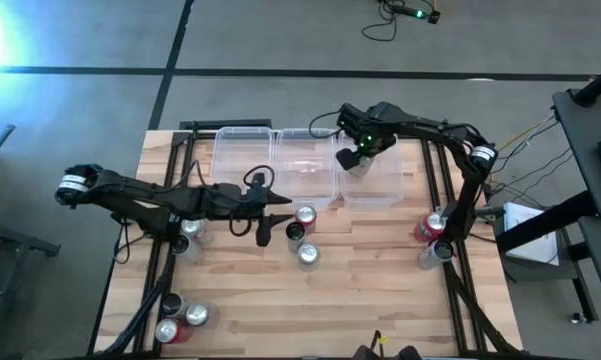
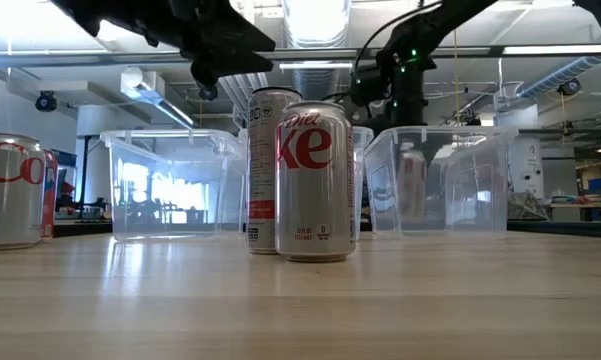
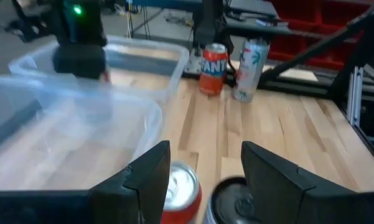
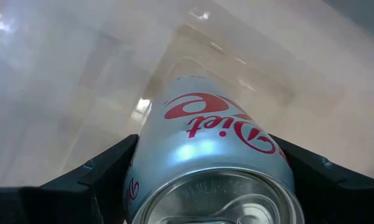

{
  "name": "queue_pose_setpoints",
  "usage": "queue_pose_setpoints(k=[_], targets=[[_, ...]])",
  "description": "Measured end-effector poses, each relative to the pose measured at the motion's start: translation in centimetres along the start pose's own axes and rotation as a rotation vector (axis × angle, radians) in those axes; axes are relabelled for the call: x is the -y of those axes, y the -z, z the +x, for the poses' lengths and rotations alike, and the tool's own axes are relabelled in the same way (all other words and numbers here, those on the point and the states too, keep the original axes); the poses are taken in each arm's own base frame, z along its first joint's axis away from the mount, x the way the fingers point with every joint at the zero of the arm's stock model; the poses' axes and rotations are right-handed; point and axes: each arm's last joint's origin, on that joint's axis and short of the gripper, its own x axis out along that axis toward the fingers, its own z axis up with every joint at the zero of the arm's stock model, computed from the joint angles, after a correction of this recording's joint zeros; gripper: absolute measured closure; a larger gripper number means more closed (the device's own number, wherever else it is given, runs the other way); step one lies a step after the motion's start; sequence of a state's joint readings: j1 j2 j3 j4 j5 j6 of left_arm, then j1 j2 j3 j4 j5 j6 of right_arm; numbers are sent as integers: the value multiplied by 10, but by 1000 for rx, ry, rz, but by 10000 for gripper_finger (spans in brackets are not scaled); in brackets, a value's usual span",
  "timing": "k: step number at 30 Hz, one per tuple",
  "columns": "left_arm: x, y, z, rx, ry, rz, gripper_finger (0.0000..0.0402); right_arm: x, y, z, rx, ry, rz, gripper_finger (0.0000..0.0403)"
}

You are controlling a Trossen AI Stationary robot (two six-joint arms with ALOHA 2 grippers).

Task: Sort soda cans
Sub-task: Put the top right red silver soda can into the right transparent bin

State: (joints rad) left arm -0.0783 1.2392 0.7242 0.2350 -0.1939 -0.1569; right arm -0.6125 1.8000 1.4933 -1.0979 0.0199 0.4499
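Observation:
My right gripper (image 1: pixel 358 152) is at the back of the table, over the right clear bin (image 1: pixel 385 190), shut on a silver Diet Coke can (image 4: pixel 211 149). My left gripper (image 3: pixel 205 180) hovers open near the table's middle, just left of three standing cans: a red-topped one (image 1: pixel 305 215), a dark one (image 1: pixel 295 233) and a silver one (image 1: pixel 308 256). Nothing is between its fingers. In the low view the silver can (image 2: pixel 317 180) stands on its base in front, with another can (image 2: pixel 268 170) behind it. My right gripper pinches the silver can's round wall just below its top rim (image 4: pixel 143 186) between its two fingers (image 4: pixel 106 171), one on each side. The fingers come from above, pointing down. The can hangs upright, lid up, over the bin's floor; whether its base touches the floor I cannot tell.
Two more clear bins (image 1: pixel 245 160) (image 1: pixel 305 170) stand left of the right one. Cans stand at the left (image 1: pixel 185 240), near left corner (image 1: pixel 180 318) and right side: an orange Fanta can (image 3: pixel 213 68) and a white one (image 3: pixel 250 61). Bare wood lies at the near middle.

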Motion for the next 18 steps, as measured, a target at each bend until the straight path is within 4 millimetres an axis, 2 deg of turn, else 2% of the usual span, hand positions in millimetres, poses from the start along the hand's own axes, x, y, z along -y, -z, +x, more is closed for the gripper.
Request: queue_pose_setpoints(k=[9,18], targets=[[12,8,-3,-39,43,4,219,14,-8,11,41,-6,83,98],[14,5,-3,-6,55,-2,219,14,-12,11,73,-24,72,56]])
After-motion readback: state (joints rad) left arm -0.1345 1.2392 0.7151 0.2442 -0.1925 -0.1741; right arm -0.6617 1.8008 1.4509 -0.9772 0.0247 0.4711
